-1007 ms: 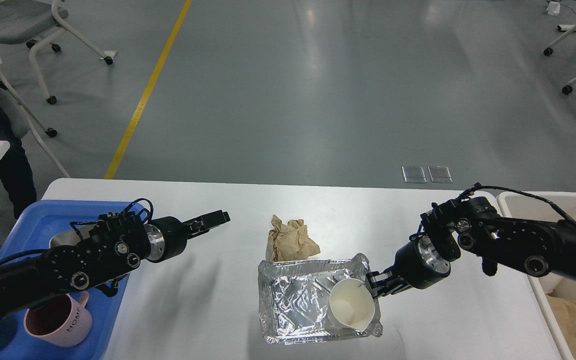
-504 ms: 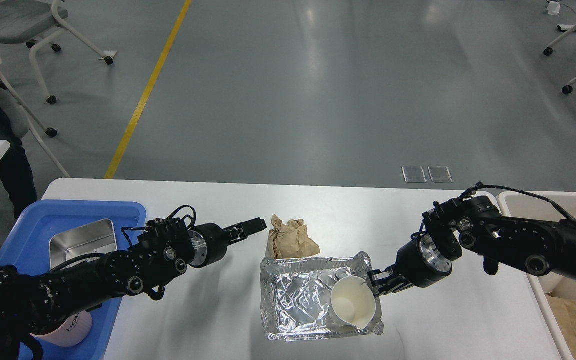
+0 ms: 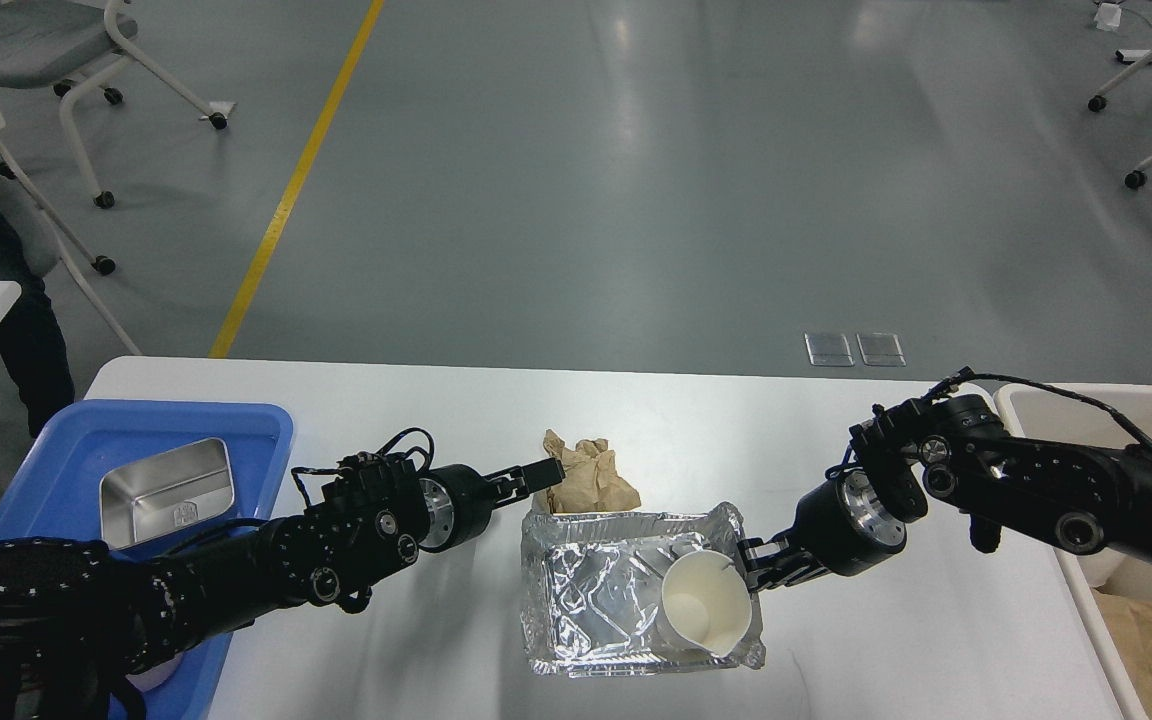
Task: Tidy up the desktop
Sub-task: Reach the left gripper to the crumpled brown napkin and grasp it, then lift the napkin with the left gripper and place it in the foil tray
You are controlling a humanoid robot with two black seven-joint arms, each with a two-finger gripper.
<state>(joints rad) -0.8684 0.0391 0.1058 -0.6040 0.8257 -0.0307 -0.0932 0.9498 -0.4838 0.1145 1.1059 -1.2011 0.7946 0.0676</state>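
Mid-desktop, our left gripper touches the crumpled brown paper; its opening we cannot tell. Near the front edge, our right gripper grips the foil tray at its rim beside the white paper cup

we see a bright, evenly lit scene from overhead lamps, which leave pale streaks of glare on the grey floor. the white worktop is close to washed out. soft shadows spread under both arms. the foil tray glints sharply. focus is crisp throughout, with slight bending toward the edges.
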